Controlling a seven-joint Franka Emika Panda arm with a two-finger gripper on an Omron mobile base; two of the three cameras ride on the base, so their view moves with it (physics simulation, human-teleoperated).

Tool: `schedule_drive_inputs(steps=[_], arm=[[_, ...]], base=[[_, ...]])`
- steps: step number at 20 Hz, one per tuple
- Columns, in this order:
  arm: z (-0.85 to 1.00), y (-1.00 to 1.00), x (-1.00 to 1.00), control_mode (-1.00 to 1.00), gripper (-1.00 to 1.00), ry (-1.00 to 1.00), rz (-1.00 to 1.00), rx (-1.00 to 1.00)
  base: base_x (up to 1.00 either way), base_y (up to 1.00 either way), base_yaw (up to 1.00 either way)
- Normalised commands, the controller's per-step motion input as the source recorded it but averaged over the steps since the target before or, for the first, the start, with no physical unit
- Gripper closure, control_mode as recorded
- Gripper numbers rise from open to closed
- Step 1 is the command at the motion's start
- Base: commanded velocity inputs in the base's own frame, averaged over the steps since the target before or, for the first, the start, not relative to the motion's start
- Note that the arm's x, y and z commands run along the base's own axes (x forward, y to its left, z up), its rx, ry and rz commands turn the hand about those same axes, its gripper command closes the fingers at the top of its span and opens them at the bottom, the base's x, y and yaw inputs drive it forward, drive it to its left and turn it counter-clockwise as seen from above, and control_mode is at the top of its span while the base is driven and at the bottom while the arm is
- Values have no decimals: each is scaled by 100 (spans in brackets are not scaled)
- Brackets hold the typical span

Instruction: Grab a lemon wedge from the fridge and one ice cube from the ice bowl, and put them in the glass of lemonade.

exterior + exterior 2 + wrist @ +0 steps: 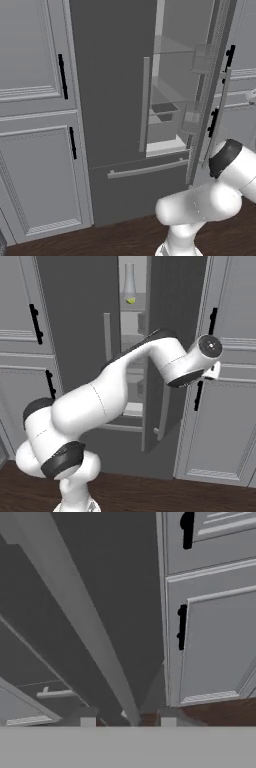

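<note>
Fridge (115, 100) dark grey, right door ajar, interior half hidden by door edge. Lemon wedge (130, 300) tiny yellow-green speck, 12 o'clock, under flask (129, 281). Gripper (128, 722) tips apart, clear of door handle (85, 627); nothing gripped.

We see the fridge (120, 100) cut off at the top edge in both base views; its open right door (172, 331) hides much of the shelves in the right base view, and the arm (125, 381) covers the lower ones; the fingers (88, 722) show only as tips; what yellow lies under the flask (129, 283) is too small to name.
</note>
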Motion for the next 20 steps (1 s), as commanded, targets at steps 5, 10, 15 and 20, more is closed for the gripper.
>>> schedule_drive_inputs(steps=[5,10,15,20], arm=[[-20,100,-40,-100,-100,1,22,-27],[-48,100,8,-100,-100,-5,20,-24],[-59,100,-2,-100,-100,-28,6,-24],[1,100,-21,-100,-100,-7,-10,-23]], base=[[0,0,0],[0,0,0],[0,0,0],[0,0,0]])
